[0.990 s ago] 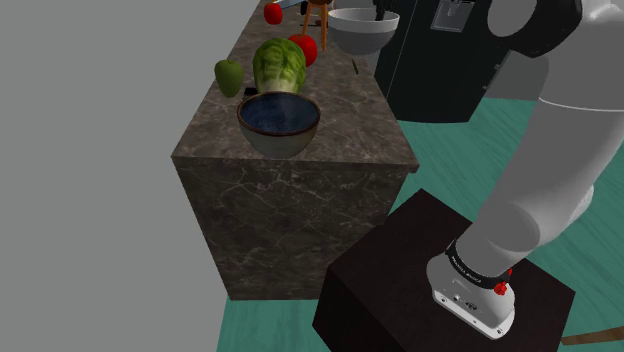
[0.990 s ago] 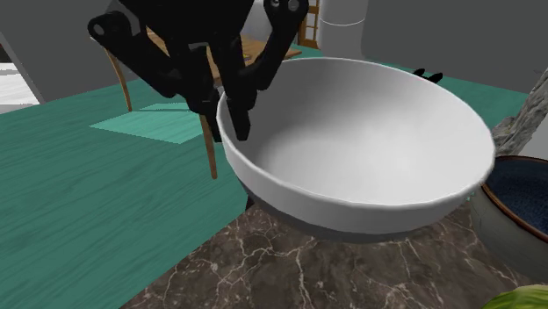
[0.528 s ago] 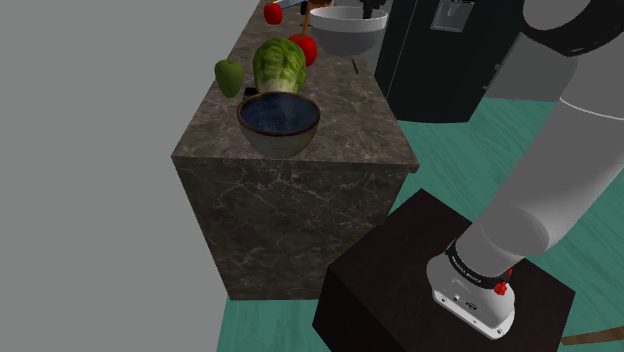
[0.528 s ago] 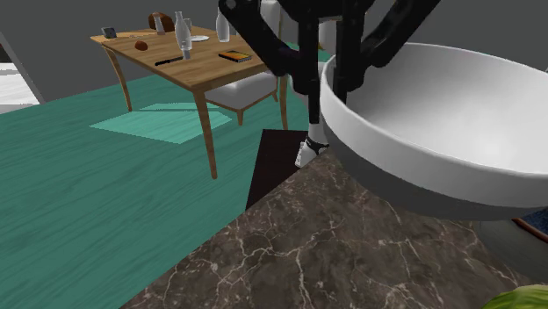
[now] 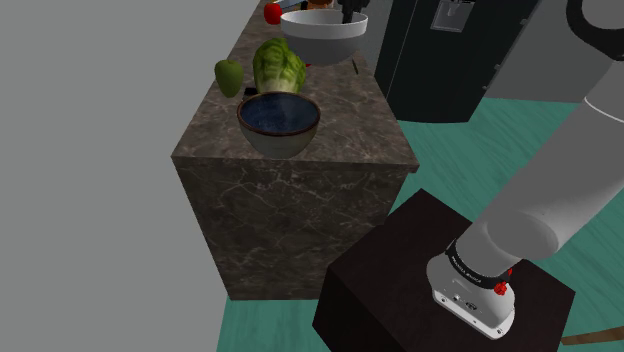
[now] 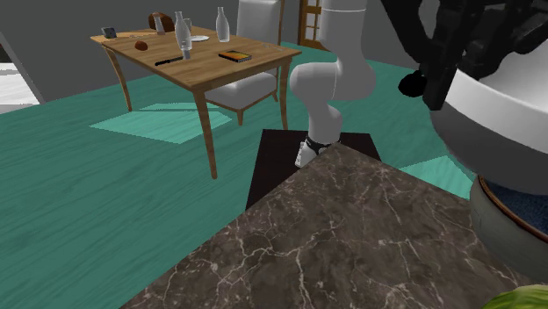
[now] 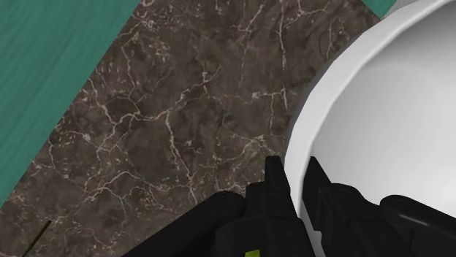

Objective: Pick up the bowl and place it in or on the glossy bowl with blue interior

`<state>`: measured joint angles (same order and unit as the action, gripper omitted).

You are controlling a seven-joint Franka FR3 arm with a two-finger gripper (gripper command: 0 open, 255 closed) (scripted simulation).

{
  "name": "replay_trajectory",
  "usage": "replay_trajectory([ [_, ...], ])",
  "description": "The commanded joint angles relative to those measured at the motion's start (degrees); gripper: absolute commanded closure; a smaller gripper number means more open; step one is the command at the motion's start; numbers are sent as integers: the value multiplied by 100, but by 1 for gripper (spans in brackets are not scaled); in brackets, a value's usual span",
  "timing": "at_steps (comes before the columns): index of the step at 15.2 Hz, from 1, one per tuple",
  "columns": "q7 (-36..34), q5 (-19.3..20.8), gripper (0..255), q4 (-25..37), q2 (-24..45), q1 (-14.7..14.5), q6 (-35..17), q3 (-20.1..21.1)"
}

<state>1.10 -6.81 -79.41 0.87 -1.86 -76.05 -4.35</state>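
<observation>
One long counter block with a dark brown marbled stone top (image 5: 375,115) (image 6: 325,246) (image 7: 168,131) stands on a teal floor (image 6: 79,193), with a tall black cabinet (image 5: 440,60) just past its side. Beside the counter's near end, the white arm with dark joints (image 5: 540,210) (image 6: 338,79) rises from its dark box stand (image 5: 400,270) (image 6: 272,167) and reaches out over the stone. Farther off in the second exterior view is a wooden dining table (image 6: 198,53) carrying bottles and a book, with a white chair (image 6: 250,88) drawn up to it.

The plain white bowl (image 5: 322,35) (image 6: 501,123) (image 7: 387,124) hangs in the air over the far part of the counter, clear of the stone. The all-black gripper (image 5: 352,8) (image 7: 294,177) is clamped on its rim, one finger inside the bowl and one outside. The glossy grey bowl with a dark blue interior and brownish rim (image 5: 279,123) (image 6: 514,215) sits upright on the counter near the arm's end. In the shoulder view a pale green cabbage head (image 5: 278,65) lies between the two bowls. A green apple (image 5: 229,77) lies just beside the cabbage head, toward the shoulder view's left. A small red round fruit (image 5: 272,12) sits farther along the counter.
</observation>
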Motion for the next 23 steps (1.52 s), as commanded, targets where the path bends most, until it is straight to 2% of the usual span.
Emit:
replay_trajectory([
  [1, -303, -16, 255, 18, -62, -144, 39, 139],
  [10, -1567, -90, 255, 8, -178, -757, -11, 771],
  [23, -1422, -94, 255, -1547, -608, -758, -1128, 778],
])
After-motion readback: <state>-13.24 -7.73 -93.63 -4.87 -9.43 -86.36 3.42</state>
